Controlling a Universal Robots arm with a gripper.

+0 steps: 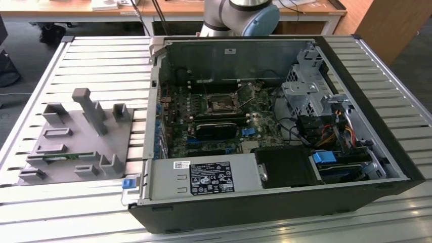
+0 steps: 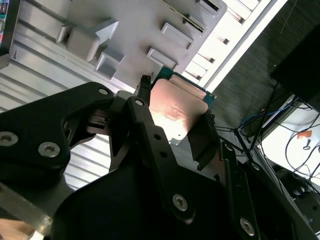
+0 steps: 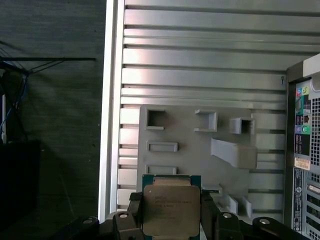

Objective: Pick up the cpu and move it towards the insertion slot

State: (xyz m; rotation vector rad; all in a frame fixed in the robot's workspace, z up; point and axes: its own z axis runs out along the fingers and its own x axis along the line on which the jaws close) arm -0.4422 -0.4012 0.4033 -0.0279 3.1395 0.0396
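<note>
Slatted metal table (image 3: 200,50) and grey fixture (image 3: 190,150) beyond pincer (image 3: 171,214) clenched on the cpu (image 3: 171,207)

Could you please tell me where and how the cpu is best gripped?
Grip the cpu by two opposite thin edges, coming square to its flat lid, as the hand holds it now: it is a thin square plate, so likely only the rim offers parallel faces.

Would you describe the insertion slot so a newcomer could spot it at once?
Find the open computer case on the slatted table and look at its motherboard. The insertion slot is the square silvery frame with a dark centre near the board's middle, unlike the solid black rectangular block beside it.
</note>
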